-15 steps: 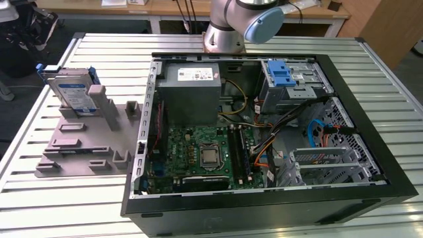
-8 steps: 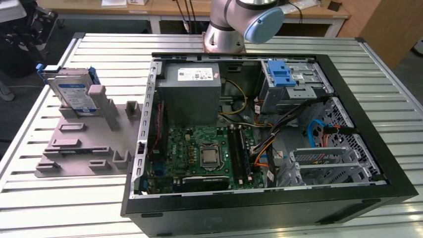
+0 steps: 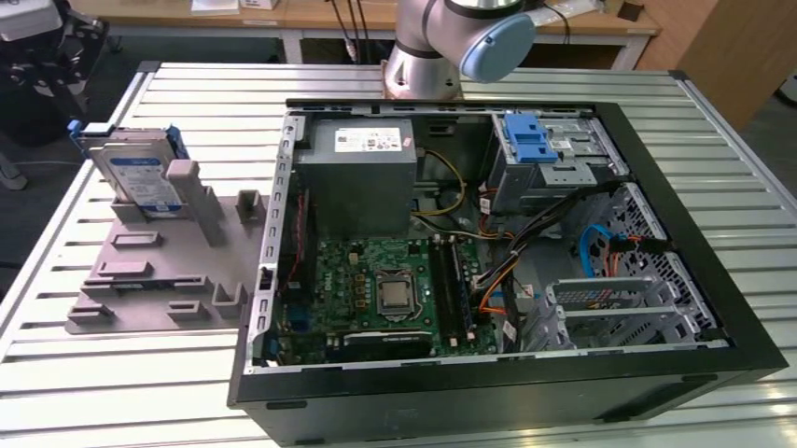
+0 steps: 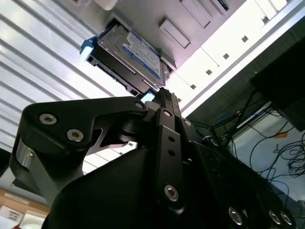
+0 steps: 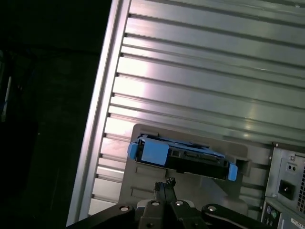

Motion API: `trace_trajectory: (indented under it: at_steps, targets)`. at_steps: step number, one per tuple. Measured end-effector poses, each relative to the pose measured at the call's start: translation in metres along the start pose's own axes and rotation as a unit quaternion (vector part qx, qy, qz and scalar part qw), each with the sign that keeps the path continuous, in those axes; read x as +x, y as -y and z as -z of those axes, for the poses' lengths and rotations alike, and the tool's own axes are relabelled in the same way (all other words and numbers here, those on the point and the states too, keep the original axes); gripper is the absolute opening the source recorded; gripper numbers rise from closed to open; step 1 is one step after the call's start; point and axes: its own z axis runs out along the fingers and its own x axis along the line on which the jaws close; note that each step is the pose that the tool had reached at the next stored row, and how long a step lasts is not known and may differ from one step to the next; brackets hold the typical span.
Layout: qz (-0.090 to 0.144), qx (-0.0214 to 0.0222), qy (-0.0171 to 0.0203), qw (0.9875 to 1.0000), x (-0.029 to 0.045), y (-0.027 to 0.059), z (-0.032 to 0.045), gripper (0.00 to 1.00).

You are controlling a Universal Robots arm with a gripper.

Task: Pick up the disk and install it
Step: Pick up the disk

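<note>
Tool [image 5: 165, 184], closed together and empty, hangs near the disk [image 5: 190, 160], not touching it.

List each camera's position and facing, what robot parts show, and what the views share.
Exterior view: off the arm, high, looking down on the open computer case and the disk standing in its gray fixture; the arm shows.
Second wrist view: on the wrist, looking along the gripper toward the disk's labelled face.
First wrist view: on the wrist, looking past the gripper at the disk's blue-railed edge.
Shared: all show the disk; both wrist views, the gripper short of it.
</note>
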Motion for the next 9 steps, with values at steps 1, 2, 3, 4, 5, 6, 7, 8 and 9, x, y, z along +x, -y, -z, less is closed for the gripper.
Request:
trace_trajectory:
  at_steps: [1, 2, 3, 4, 5, 6, 7, 8, 9]
  targets:
    - [0.007, 0.0002, -0.0003, 1.0, 0.0, 0.0, 0.0, 0.11]
    - [0.014, 0.0004, -0.0005, 0.9999, 0.0, 0.0, 0.0, 0.11]
    - [0.021, 0.0006, -0.0008, 0.9998, 0.0, 0.0, 0.0, 0.11]
    - [0.028, 0.0007, -0.001, 0.9996, 0.0, 0.0, 0.0, 0.11]
    - [0.035, 0.0009, -0.0012, 0.9994, 0.0, 0.0, 0.0, 0.11]
    - [0.042, 0.0011, -0.0013, 0.9991, 0.0, 0.0, -0.0001, 0.11]
    - [0.048, 0.0014, -0.0014, 0.9988, 0.0, 0.0, -0.0001, 0.11]
    - [0.055, 0.0016, -0.0014, 0.9985, 0.0, 0.0, -0.0001, 0.11]
    - [0.061, 0.0018, -0.0015, 0.9981, 0.0, 0.0, -0.0001, 0.11]
